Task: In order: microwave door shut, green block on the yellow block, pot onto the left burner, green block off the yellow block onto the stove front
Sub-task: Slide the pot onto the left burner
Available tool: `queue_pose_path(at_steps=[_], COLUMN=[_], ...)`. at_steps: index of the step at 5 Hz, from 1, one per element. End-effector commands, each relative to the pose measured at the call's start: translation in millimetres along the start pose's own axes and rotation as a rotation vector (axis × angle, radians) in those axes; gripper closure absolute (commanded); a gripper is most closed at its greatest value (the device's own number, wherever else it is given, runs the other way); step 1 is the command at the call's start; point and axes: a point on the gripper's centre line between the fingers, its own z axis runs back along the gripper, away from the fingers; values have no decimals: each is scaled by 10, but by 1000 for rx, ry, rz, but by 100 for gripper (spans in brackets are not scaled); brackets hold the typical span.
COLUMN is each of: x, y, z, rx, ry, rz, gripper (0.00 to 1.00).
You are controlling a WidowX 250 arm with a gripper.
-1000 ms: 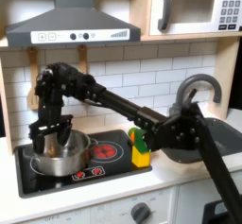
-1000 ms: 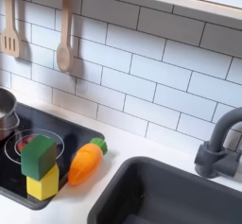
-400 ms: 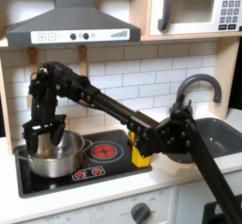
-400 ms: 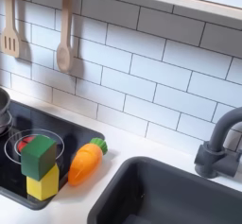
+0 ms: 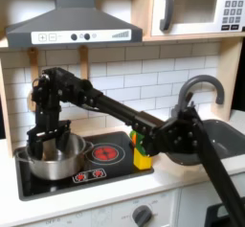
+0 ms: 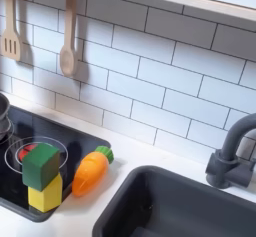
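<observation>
Pot (image 5: pixel 53 158) on the black cooktop's (image 5: pixel 120 167) burner toward the first exterior view's left, under the tool (image 5: pixel 48 138).
The tool's fingers reach down into the pot, whether gripping it I cannot tell. White brick tiles back the white bench (image 6: pixel 128 151); the green block (image 6: pixel 41 165) tops the yellow block (image 6: pixel 44 195); the microwave door (image 5: pixel 190 8) is closed.

Black cooktop (image 5: pixel 67 178) sat in a pale counter (image 6: pixel 150 161). The pot (image 5: pixel 55 157) rested over its burner at the first exterior view's left; yellow block (image 6: pixel 45 194) stood on its corner, orange carrot (image 6: pixel 89 171) beside.
</observation>
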Motion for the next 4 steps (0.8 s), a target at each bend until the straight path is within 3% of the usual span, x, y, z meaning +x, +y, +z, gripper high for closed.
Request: queue_pose_path(at_steps=[1, 2, 4], x=[-202, -237, -361], y=[-262, -381, -441], z=[292, 386, 574], rx=[-59, -80, -107], ry=[-36, -50, -68], rz=[-54, -72, -82], gripper=[0, 0, 0])
